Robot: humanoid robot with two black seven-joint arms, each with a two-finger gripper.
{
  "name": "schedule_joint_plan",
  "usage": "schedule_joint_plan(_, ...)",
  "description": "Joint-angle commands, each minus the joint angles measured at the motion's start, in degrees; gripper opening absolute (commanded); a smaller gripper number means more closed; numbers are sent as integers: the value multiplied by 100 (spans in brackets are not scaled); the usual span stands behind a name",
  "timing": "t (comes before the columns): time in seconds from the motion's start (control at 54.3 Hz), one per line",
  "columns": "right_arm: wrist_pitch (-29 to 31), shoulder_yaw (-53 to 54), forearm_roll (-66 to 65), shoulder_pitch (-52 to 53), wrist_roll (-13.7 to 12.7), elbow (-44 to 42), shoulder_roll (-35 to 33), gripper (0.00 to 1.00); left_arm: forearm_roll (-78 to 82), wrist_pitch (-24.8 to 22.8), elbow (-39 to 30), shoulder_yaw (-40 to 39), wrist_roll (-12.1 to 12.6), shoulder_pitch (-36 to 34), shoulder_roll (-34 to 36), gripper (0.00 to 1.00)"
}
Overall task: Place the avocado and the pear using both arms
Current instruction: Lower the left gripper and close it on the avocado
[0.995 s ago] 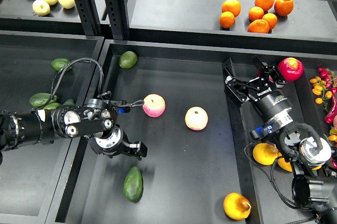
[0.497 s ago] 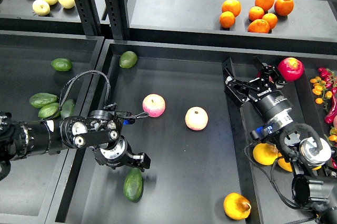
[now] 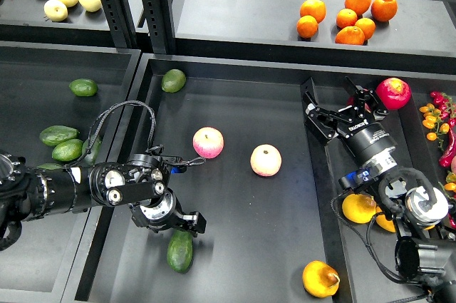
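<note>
The dark green avocado (image 3: 179,252) lies on the black middle tray (image 3: 235,103), near its front left. My left gripper (image 3: 187,222) hangs right over the avocado's far end; its fingers are dark and I cannot tell them apart. The yellow-orange pear (image 3: 320,278) lies at the tray's front right, stem end to the right, with nothing touching it. My right gripper (image 3: 332,98) is open and empty over the divider between the middle tray and the right bin, far behind the pear.
Two pink-yellow apples (image 3: 208,142) (image 3: 265,160) lie mid-tray. A small green avocado (image 3: 173,80) lies at the tray's back left. A few paler avocados (image 3: 68,150) lie in the left bin. The right bin holds a red apple (image 3: 393,93) and yellow fruit (image 3: 358,208). Oranges (image 3: 347,18) sit on the shelf.
My left gripper has moved toward the front and slightly right, down to the avocado's far end. The right arm and the fruit have not moved.
</note>
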Motion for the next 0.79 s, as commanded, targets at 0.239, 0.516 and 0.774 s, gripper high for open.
schedule_joint_plan(0.239, 9, 0, -3, 0, 0, -36, 0, 100, 7, 1, 12, 60, 0, 111, -25, 99)
schedule_joint_plan(0.516, 17, 0, 5, 9, 0, -44, 0, 100, -10, 1, 12, 104, 0, 181, -52, 98)
schedule_joint_plan(0.774, 17, 0, 5, 26, 0, -97, 0, 100, -54, 1, 21, 192, 0, 269, -113, 75)
